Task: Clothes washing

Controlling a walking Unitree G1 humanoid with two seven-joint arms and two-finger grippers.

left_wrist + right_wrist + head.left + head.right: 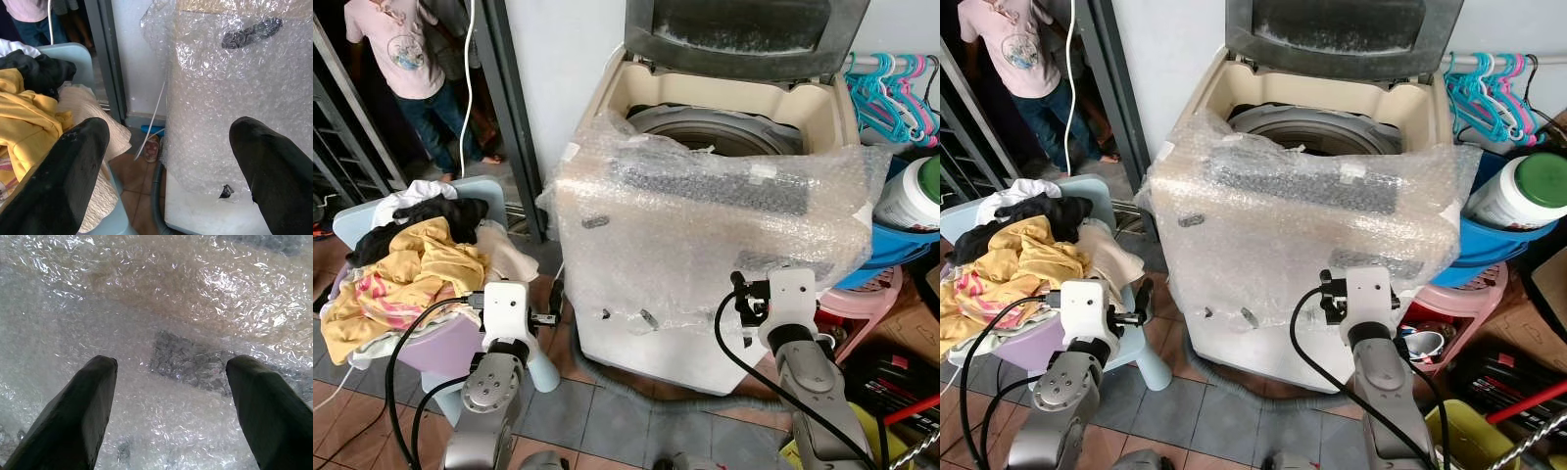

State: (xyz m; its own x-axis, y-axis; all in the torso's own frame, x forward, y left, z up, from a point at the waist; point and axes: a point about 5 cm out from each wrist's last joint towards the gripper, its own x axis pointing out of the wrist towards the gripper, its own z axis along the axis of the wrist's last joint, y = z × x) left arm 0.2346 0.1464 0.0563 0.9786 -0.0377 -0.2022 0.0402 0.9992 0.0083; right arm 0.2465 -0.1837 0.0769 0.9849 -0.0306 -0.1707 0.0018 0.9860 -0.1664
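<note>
- A top-loading washing machine [705,294] stood at the centre of the head view, its lid [744,34] raised at 12 o'clock and its drum [715,127] open to view.
- Bubble wrap [705,215] covered the machine's front and control panel.
- A heap of clothes [406,259], yellow, black, white and pink, lay on a pale blue chair [524,367] at 9 o'clock, just beside the machine.
- The left gripper [166,161] sat at 7 o'clock, between the chair and the machine, with its fingers [63,176] spread wide and holding nothing.
- A grey hose [157,196] ran along the tiled floor [597,411] at the machine's foot.
- The right gripper [171,396] sat at 5 o'clock, pointed at the wrapped front of the machine, with its fingers [73,416] spread wide and empty.
- A blue basket [891,250] at 3 o'clock held a white tub with a green lid [911,191].
- Plastic hangers [891,93], teal and pink, hung at 2 o'clock.
- A pink stool [867,304] stood below the basket.
- A person [411,69] in a pink shirt and jeans stood at 11 o'clock, in a doorway.
</note>
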